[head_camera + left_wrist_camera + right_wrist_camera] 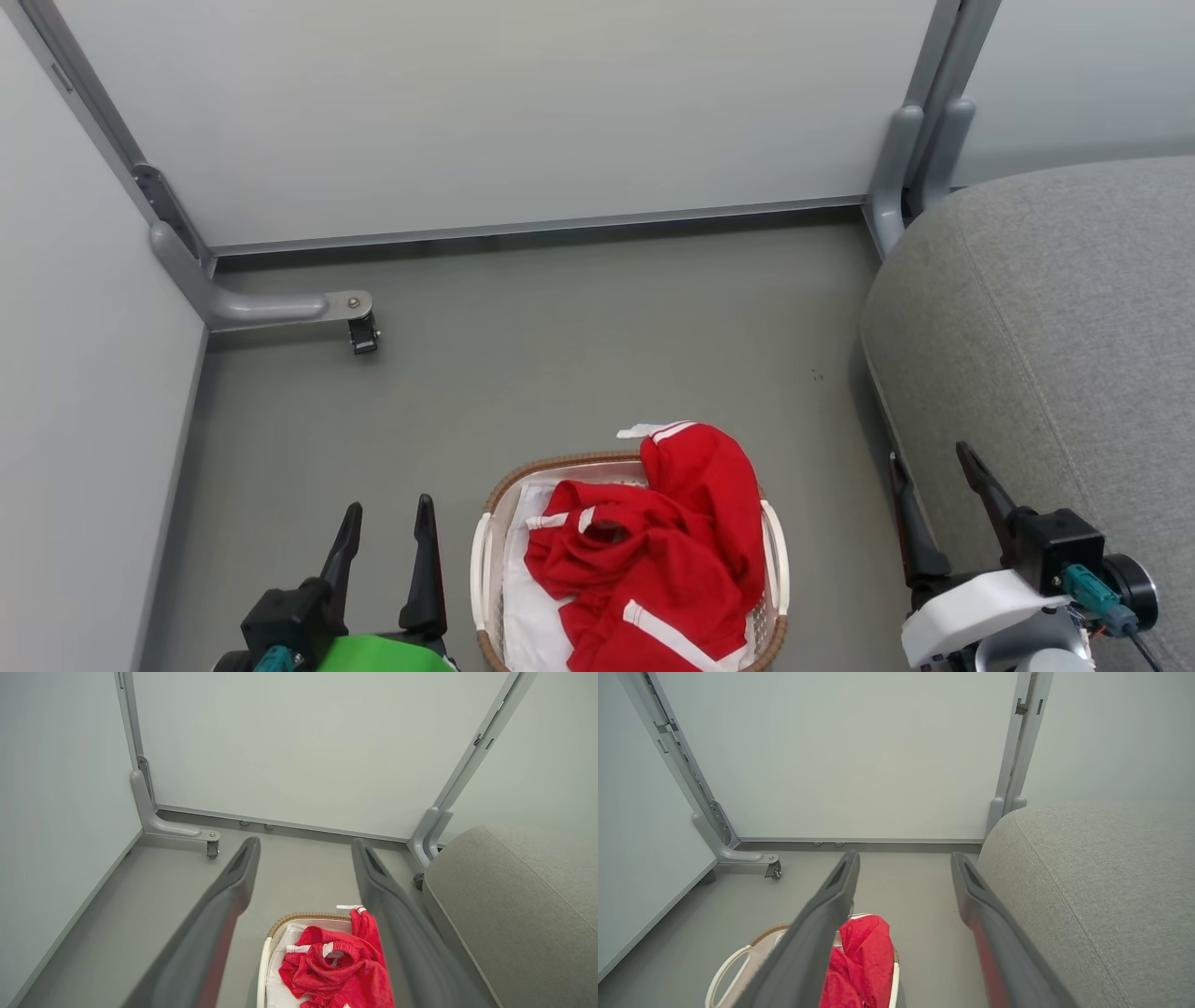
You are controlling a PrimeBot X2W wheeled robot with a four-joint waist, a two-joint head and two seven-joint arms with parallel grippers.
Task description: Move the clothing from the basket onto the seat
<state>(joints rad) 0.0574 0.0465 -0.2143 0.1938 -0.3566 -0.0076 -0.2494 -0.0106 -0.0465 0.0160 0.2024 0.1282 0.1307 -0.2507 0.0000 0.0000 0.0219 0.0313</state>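
Observation:
The bright red clothing (658, 546) with white stripes lies crumpled in the basket (487, 560), one part draped over the far rim. White lining shows on the basket's left side. The basket stands on the floor at the bottom middle of the head view. My left gripper (386, 525) is open to the left of the basket, holding nothing. My right gripper (934, 471) is open between the basket and the grey seat (1055, 317), also holding nothing. From the left wrist view the clothing (338, 966) sits low between the fingers; from the right wrist view the clothing (864, 956) shows beside the left finger.
Pale partition panels stand to the left and at the back. A grey metal foot with a caster (362, 334) juts onto the floor at the back left. Another frame post (910, 159) stands by the seat's far corner. Grey floor (579, 355) lies beyond the basket.

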